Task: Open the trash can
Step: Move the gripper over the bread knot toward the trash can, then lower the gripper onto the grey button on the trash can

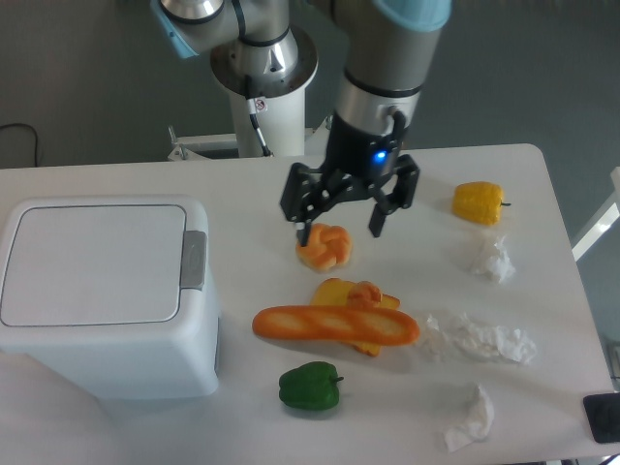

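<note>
The trash can (102, 291) is a large white boxy bin at the table's left, its flat lid down and its grey push-button (194, 260) on the right edge of the top. My gripper (339, 232) hangs open over the middle of the table, fingers spread wide, nothing between them. It is above a knotted bread roll (324, 247), well to the right of the bin.
A baguette (335, 325) lies over yellow pastry pieces (356, 294). A green pepper (310, 387) sits near the front. A yellow pepper (479, 201) is at the right. Crumpled white papers (481, 339) are scattered at the right. The arm's base (262, 68) stands behind the table.
</note>
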Available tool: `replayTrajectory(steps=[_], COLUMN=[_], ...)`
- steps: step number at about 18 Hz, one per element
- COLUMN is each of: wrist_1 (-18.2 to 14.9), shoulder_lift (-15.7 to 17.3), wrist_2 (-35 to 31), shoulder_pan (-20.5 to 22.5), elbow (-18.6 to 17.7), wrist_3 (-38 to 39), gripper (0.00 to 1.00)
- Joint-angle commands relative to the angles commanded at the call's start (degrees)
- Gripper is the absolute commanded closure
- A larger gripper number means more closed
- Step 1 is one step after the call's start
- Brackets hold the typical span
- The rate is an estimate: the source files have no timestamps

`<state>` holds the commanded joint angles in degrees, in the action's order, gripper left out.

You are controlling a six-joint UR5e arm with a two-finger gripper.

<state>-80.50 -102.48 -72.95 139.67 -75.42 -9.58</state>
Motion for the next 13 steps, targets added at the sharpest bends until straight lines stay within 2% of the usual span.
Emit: replayTrajectory(steps=[6,13], wrist_1=[-0.2,0.1], shoulder_lift=[-1.5,-2.3], wrist_2=[2.5,3.9], shoulder_pan=[-3.0,-3.3], elbow=[0.4,0.4], wrist_3=[0.5,0.5], gripper=[0.00,0.00])
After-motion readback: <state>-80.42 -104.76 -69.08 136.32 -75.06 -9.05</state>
